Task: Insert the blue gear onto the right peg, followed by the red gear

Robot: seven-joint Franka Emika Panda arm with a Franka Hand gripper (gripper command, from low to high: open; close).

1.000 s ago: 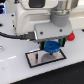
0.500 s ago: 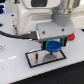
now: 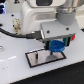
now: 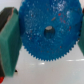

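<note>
One blue gear (image 4: 46, 31) in gripper (image 4: 46, 35), seemingly clamped.

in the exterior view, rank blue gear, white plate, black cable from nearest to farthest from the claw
1. blue gear: in the claw, between its fingers.
2. white plate: just beneath, toward the view's left.
3. black cable: running off to the view's left.
</note>
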